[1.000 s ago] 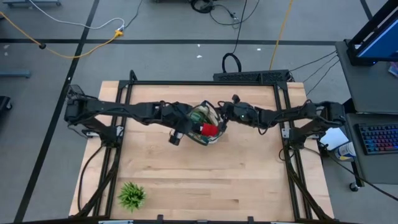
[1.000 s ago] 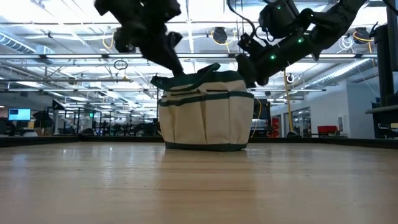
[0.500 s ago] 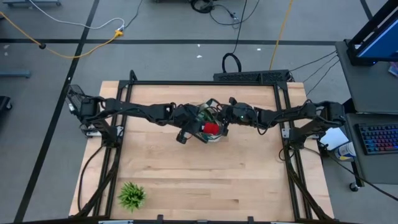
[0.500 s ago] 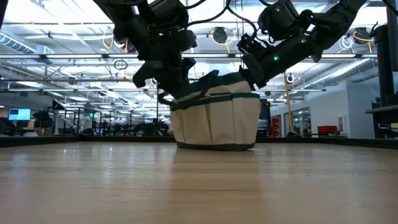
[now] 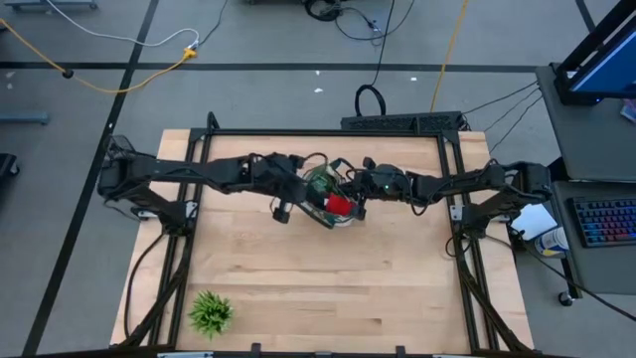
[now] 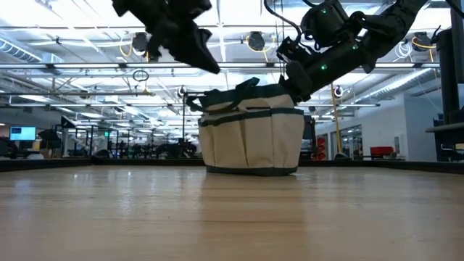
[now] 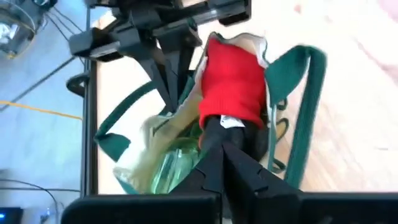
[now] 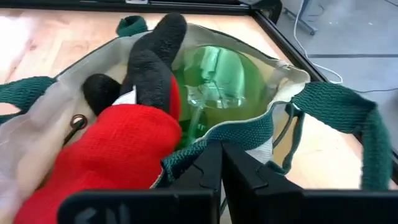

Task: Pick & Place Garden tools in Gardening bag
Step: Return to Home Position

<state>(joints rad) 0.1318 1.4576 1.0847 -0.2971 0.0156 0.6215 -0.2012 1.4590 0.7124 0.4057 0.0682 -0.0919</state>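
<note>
Two grippers are seen close to the gardening bag (image 6: 250, 138), which is stood upright on the wooden table (image 5: 318, 288). From above, the bag is placed in the upper middle of the table, between the two arms.

The left gripper (image 6: 210, 65) is held in the air above and just to the side of the bag's open mouth, with nothing touched. Its fingers are pressed together with nothing between them, and in the left wrist view they are pointed down at the bag's contents.

The right gripper (image 6: 291, 87) is set at the bag's upper edge on the opposite side. Its fingers are closed on the dark green trim of the rim, as is shown in the right wrist view.

The red-and-black glove (image 8: 118, 149) is lodged in the mouth of the bag, with its red part bulged over the rim and its dark fingers turned up. The green spray bottle (image 8: 217, 74) is tucked inside just beside the glove, touching it. One looped green handle (image 8: 348, 106) is draped outside the bag. Whatever lies lower in the bag is hidden.

A spiky green plant (image 5: 210, 312) is seen near the table's lower left corner in the high view, well apart from the bag.
</note>
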